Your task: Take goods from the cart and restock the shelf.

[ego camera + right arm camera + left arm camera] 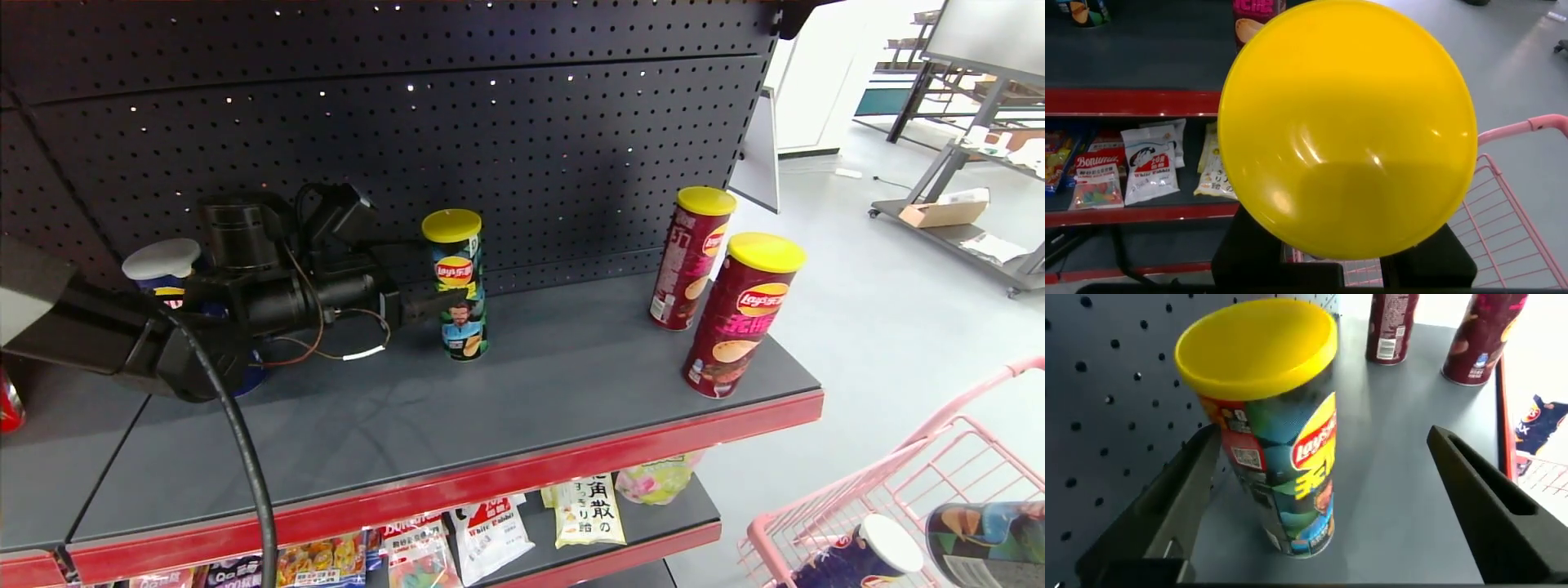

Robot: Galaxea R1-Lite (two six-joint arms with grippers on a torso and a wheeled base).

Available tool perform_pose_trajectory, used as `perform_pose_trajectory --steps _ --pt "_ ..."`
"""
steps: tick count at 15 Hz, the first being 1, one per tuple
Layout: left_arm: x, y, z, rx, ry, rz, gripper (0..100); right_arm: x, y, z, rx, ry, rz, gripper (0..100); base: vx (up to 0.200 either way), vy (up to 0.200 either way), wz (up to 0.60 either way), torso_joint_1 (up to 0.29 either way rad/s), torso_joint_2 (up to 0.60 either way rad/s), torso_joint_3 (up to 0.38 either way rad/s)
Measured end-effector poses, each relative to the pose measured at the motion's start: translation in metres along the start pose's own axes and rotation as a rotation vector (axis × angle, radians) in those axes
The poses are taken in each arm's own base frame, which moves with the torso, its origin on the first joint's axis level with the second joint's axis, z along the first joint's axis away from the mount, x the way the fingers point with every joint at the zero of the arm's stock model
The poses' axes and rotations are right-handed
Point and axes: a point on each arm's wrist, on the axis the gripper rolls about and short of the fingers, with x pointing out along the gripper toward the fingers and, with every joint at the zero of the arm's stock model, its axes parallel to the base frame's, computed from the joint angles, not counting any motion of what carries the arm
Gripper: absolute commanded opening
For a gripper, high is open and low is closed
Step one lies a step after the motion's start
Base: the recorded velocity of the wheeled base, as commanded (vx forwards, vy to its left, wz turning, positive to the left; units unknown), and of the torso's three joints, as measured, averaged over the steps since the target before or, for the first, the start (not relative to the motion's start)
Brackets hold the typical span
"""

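A dark green chip can with a yellow lid (457, 282) stands upright on the grey top shelf (522, 392) near the pegboard. My left gripper (424, 306) is open around it; in the left wrist view the can (1282, 457) stands between the two fingers (1167, 514), closer to one of them. My right gripper (1343, 265) is shut on another yellow-lidded chip can (1347, 122), held over the pink cart (1523, 204). That can's dark printed body (988, 543) shows at the lower right of the head view.
Two maroon cans with yellow lids (690, 257) (739, 314) stand at the shelf's right end. A blue can with a white lid (161, 265) stands behind my left arm. The cart (898, 465) holds a white-lidded can (865, 555). Snack bags (490, 539) fill the lower shelf.
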Motion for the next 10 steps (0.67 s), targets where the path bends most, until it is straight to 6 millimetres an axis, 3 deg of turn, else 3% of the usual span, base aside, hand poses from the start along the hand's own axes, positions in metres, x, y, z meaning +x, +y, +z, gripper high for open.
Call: perform_pose_trajectory --steps 10 --pt "0.025 0.015 -0.010 0.005 -0.026 -0.057 100 0.000 0.000 0.000 0.000 0.000 -0.001 0 0.000 0.000 0.00 0.000 0.00 0.000"
